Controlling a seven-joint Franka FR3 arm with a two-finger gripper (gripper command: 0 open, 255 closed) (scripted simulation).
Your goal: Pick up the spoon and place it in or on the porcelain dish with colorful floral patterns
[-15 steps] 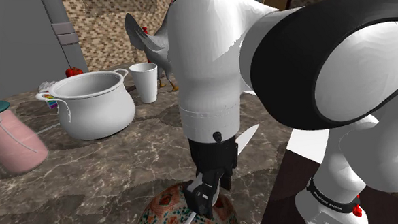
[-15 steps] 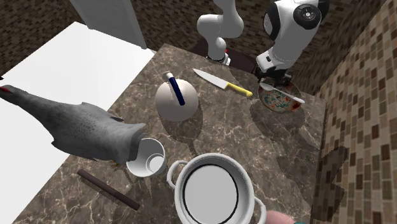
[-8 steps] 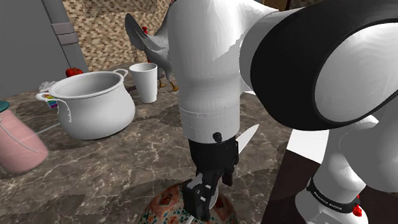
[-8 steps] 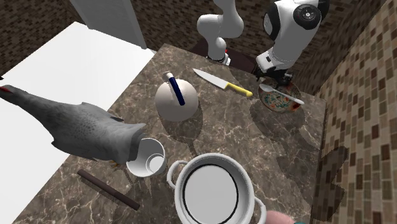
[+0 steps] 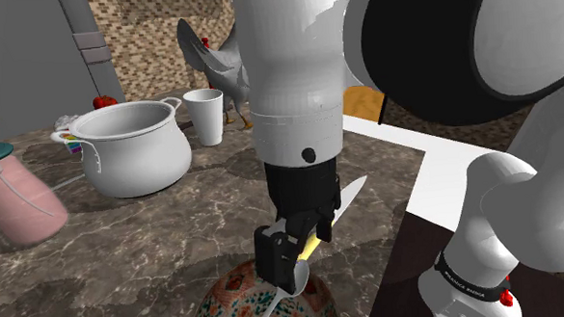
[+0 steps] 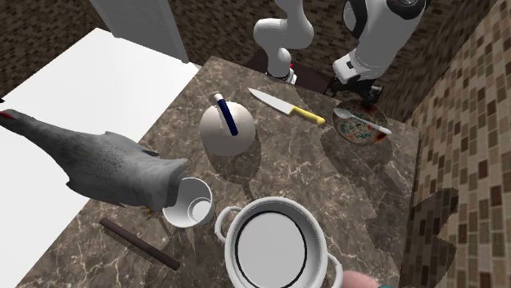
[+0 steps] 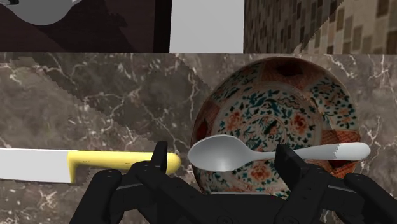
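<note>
The marbled table (image 6: pixel 287 164) carries everything. The floral dish (image 7: pixel 299 89) sits on it close to my stand, at the second exterior view's right. My tool (image 7: pixel 222 159) hangs just above the dish with its fingers spread wide and pinching nothing. A yellow-handled knife (image 7: pixel 86 167) lies flat on the table just beside the dish, on the second exterior view's left.

The spoon (image 6: pixel 363 119) lies across the dish, its bowl over one side of the rim and its handle running past the opposite side. I judge the placing done.

The spoon looks light, stiff, thin and glossy, so it would probably slide under a careless pinch. If I had to take it again, I would close across the narrow handle just behind the bowl. I would come down gently, since the dish looks fragile and an overhanging spoon can tip.
</note>
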